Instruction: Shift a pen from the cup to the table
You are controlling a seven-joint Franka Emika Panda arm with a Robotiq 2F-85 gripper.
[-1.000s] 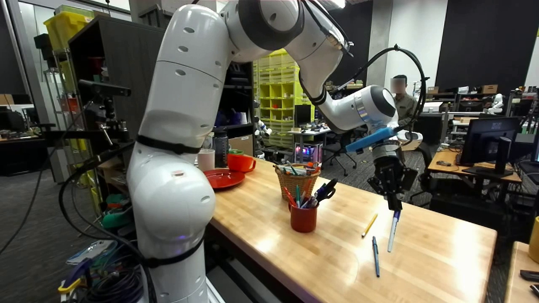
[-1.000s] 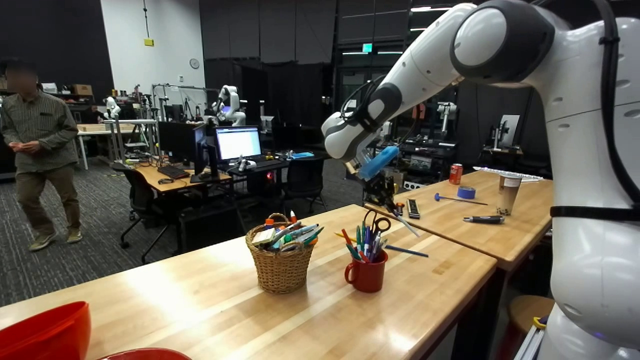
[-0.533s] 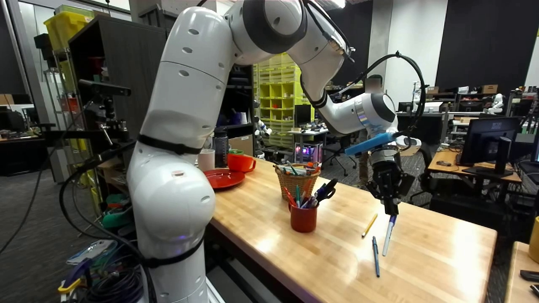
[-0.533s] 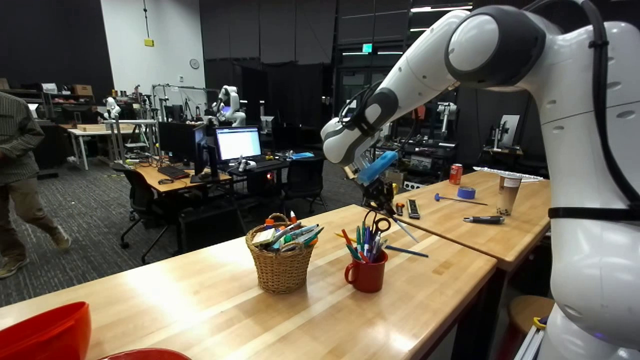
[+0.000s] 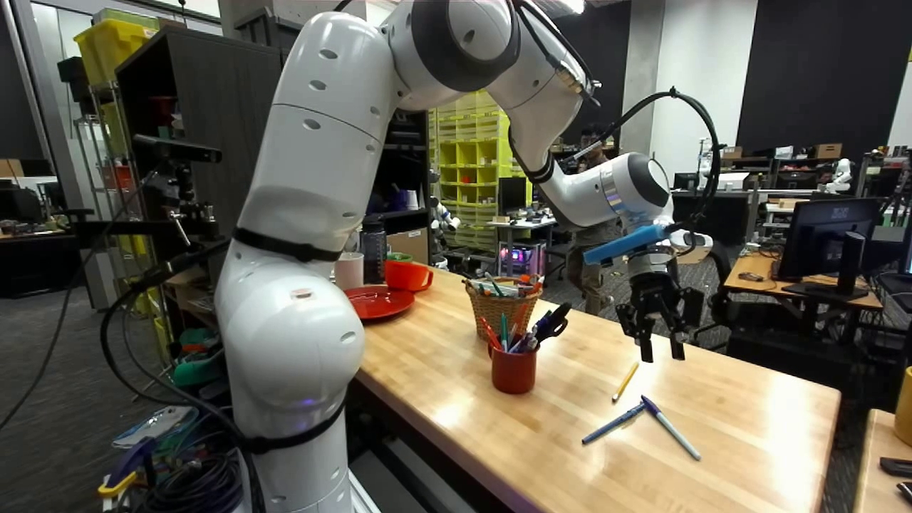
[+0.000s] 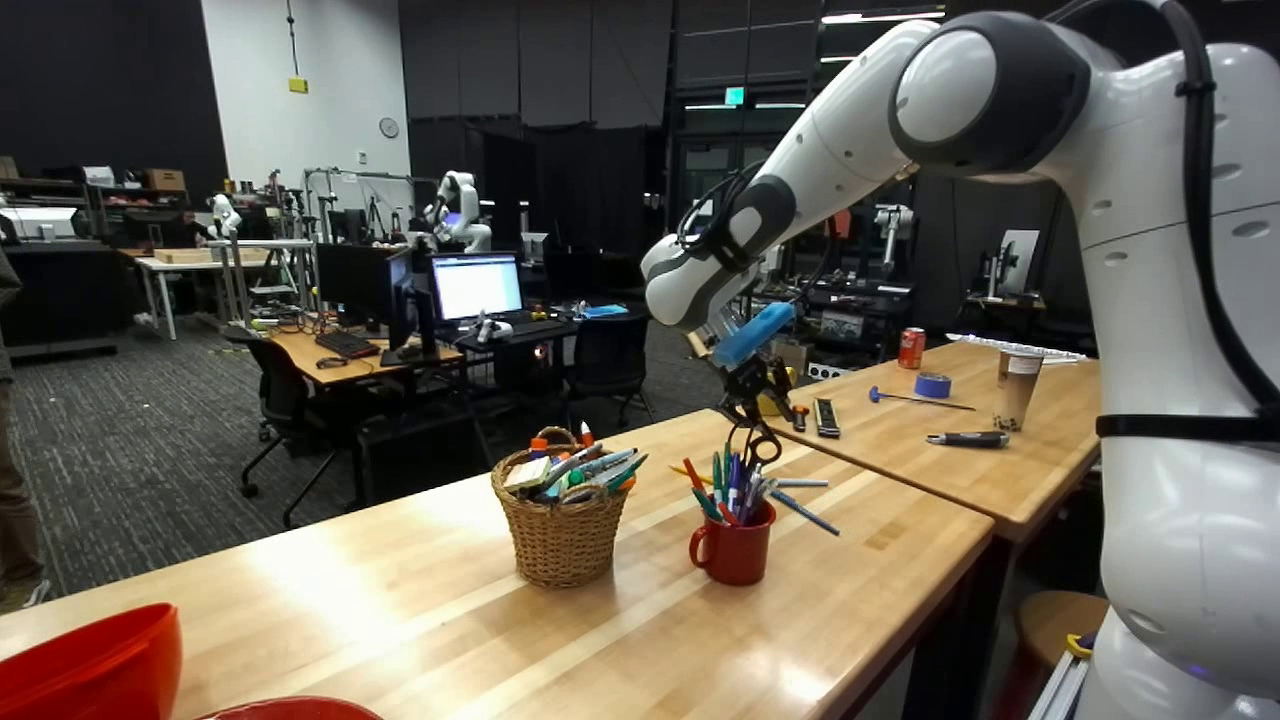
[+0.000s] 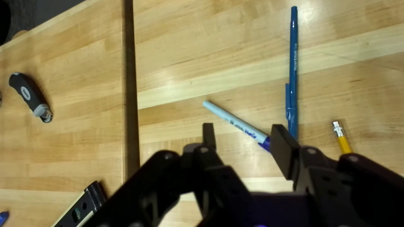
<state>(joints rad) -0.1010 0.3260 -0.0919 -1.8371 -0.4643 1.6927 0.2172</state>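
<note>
A light-coloured pen with a purple cap point(image 5: 671, 429) lies flat on the wooden table point(image 5: 541, 456). It shows in the wrist view point(image 7: 235, 122), its cap end partly hidden by a finger. My gripper point(image 5: 662, 354) is open and empty above the table; in the wrist view its fingers point(image 7: 243, 129) stand well apart. A blue pen point(image 5: 613, 423) lies with one end at the purple cap; whether they touch I cannot tell. The red cup point(image 5: 513, 372) stands upright with several pens and scissors in it. It also shows in an exterior view point(image 6: 737, 548).
A yellow pencil point(image 5: 625, 382) lies near the pens. A wicker basket point(image 5: 499, 313) full of markers stands behind the cup. A red plate point(image 5: 377, 303) and a red bowl point(image 5: 407, 275) stand farther along. A second table holds a utility knife point(image 7: 29, 94) and other items.
My gripper has moved slightly down, then opened and let go of the purple-capped pen. That pen has dropped onto the table, and the blue pen has turned. A person in the background has walked.
</note>
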